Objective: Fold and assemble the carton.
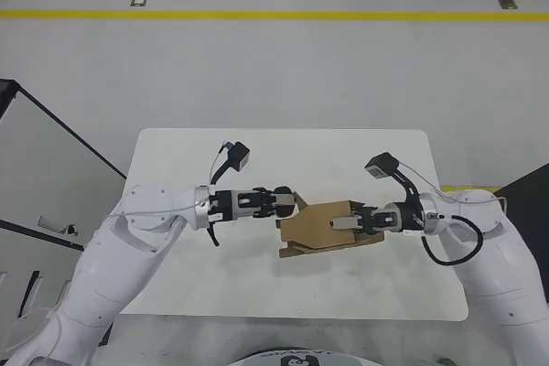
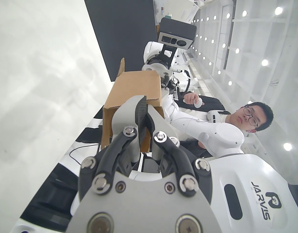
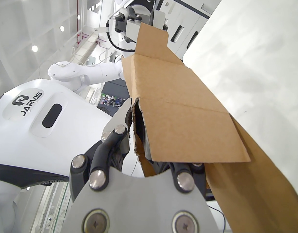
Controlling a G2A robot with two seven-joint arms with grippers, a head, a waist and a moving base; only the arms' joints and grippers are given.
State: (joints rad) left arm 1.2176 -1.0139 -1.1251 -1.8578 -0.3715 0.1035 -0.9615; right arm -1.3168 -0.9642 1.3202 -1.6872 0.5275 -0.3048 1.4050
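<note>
Right wrist view: a flap of the carton (image 3: 188, 127) covers one finger of the R gripper (image 3: 136, 122), and the carton is cut off by the pic's edge. Left wrist view: carton's far end hides R gripper's tips.

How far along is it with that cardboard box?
Early on. The carton is already opened into a hollow sleeve. The right gripper pinches one end of it; the left gripper is shut, empty, at the other end. Still to do: its end flaps stand open, none folded shut.
</note>
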